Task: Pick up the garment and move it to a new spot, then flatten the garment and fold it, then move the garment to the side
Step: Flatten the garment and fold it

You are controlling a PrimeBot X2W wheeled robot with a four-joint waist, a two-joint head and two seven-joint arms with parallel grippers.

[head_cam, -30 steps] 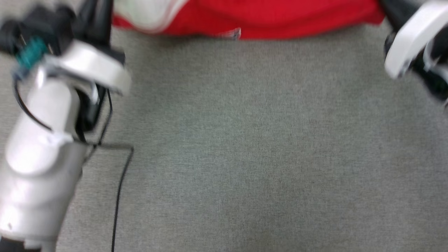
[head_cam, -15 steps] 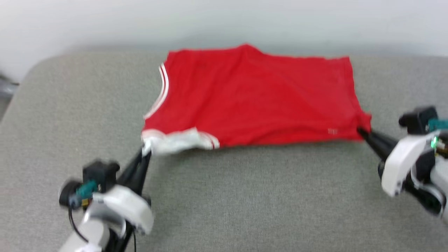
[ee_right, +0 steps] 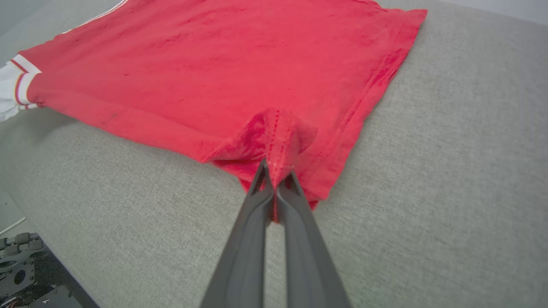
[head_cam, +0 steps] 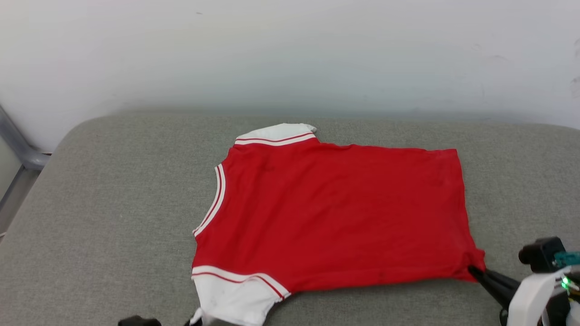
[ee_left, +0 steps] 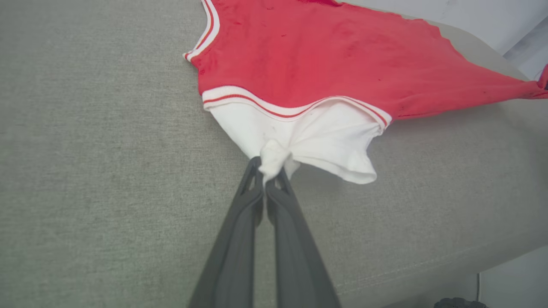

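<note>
The shirt (head_cam: 335, 213) lies spread on the grey cushion (head_cam: 113, 203); left claw (ee_left: 269, 169) pinches its near white sleeve (ee_left: 299, 137), right claw (ee_right: 276, 171) the hem corner (ee_right: 274, 132) (thin bites both). Uneven pulling could slip a pinch or rumple the cloth.

You're in a lab-like room: grey upholstered platform (head_cam: 113, 203) against a plain white wall (head_cam: 290, 54), perforated metal plates (ee_right: 16, 267) below

There was one garment (head_cam: 335, 213), red with two white sleeves, on one grey worktop (head_cam: 113, 203). Two end effectors showed: left end effector (ee_left: 268, 167) and right end effector (ee_right: 277, 171), each with two dark fingers (ee_right: 244, 256).
</note>
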